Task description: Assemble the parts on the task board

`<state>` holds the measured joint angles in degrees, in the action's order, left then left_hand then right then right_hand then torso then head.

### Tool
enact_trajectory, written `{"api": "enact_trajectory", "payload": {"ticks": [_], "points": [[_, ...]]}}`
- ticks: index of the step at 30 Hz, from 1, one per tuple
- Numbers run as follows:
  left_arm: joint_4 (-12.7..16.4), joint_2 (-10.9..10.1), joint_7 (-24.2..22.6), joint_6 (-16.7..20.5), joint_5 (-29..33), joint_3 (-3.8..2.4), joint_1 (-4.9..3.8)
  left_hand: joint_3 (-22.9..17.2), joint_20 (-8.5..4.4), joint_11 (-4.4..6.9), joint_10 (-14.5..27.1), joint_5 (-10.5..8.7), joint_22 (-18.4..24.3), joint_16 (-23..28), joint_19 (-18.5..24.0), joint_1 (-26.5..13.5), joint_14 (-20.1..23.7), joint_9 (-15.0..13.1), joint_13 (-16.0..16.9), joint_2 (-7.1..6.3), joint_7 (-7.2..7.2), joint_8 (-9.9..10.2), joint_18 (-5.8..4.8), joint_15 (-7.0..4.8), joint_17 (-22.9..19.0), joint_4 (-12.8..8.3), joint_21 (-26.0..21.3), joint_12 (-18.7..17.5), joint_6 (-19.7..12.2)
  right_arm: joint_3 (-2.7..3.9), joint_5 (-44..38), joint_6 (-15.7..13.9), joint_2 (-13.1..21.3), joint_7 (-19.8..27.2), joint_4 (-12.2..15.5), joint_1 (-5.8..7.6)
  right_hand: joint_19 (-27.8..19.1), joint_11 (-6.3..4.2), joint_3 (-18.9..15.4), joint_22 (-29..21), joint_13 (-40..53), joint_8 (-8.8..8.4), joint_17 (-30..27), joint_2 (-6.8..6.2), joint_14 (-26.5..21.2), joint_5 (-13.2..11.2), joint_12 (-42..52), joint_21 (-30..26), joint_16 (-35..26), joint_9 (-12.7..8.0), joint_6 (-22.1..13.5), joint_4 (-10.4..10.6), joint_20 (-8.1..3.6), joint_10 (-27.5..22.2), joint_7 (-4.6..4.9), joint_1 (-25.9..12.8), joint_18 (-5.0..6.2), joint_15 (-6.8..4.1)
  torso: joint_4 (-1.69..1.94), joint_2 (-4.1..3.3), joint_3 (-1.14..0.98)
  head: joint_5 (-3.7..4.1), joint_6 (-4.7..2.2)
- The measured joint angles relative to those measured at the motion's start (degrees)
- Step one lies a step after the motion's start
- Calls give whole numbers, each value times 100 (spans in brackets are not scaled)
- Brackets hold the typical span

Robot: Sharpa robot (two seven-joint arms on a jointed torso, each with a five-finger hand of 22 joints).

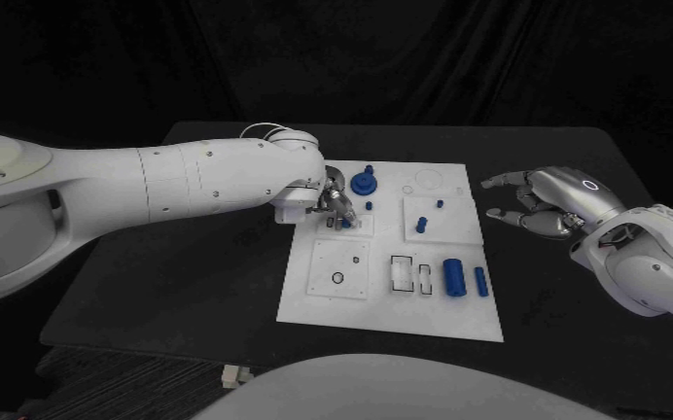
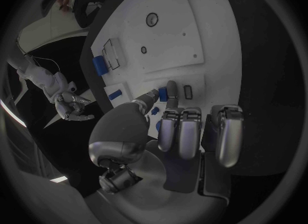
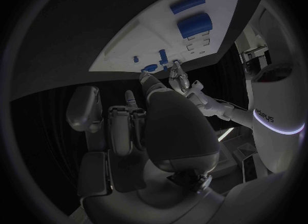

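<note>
The white rectangular task board lay flat in the middle of the black table, its face cut with round and rectangular recesses. On it, a thick blue cylinder lay beside a thinner blue rod near the board's right edge, well apart from both hands. A round blue disc with an upright stem stood towards the board's far left corner, and two small blue pegs sat near the board's middle.

The silver left hand reached over the board's left edge, just beside the disc. In the left wrist view its thumb and a forefinger stood over the board either side of a small blue block; whether they pinched anything could not be told.

The silver right hand hung off the board's right edge over the table, fingers spread and curved, holding nothing.

No readable writing showed on the board.
</note>
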<state>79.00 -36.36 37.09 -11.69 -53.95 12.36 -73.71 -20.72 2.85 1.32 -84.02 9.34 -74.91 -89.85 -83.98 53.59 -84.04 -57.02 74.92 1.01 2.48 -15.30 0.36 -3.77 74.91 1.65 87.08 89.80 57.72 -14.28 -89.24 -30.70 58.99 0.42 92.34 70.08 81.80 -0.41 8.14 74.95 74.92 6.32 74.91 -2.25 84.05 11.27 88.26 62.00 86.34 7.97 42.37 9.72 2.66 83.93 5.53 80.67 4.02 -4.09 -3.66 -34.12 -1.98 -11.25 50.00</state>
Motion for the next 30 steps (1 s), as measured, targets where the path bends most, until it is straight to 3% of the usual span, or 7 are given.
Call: {"api": "enact_trajectory", "payload": {"ticks": [11,18,30], "points": [[1,-3,21,-40,1,0,5,296,0,0,0,-286,0,0,0,-69,0,-154,0,-7,18,0,0,0,0,185,0,0,64,1,0,2,-3,0,-16,-5,0,0,0,-1,0,0,0,0,0,0,1,0,0,0,0,0,0,0,0,0,0,0,0,0,1,-16,0],[-12,-12,32,-40,1,0,6,666,0,0,0,-540,0,0,0,-309,0,-418,0,83,18,0,0,0,0,555,0,0,64,1,0,4,-6,0,-23,-7,0,0,0,-1,0,0,0,0,0,0,2,0,0,0,0,0,0,0,0,0,0,0,3,-3,2,-12,0],[-55,-6,25,-9,1,0,7,994,0,0,0,-618,0,0,0,-455,0,-582,0,154,8,0,0,0,0,883,0,0,135,1,0,8,-11,-2,-31,-9,0,0,0,-2,0,0,0,0,0,0,4,-23,0,-7,0,0,0,0,0,0,0,0,7,-4,4,-8,0]]}}
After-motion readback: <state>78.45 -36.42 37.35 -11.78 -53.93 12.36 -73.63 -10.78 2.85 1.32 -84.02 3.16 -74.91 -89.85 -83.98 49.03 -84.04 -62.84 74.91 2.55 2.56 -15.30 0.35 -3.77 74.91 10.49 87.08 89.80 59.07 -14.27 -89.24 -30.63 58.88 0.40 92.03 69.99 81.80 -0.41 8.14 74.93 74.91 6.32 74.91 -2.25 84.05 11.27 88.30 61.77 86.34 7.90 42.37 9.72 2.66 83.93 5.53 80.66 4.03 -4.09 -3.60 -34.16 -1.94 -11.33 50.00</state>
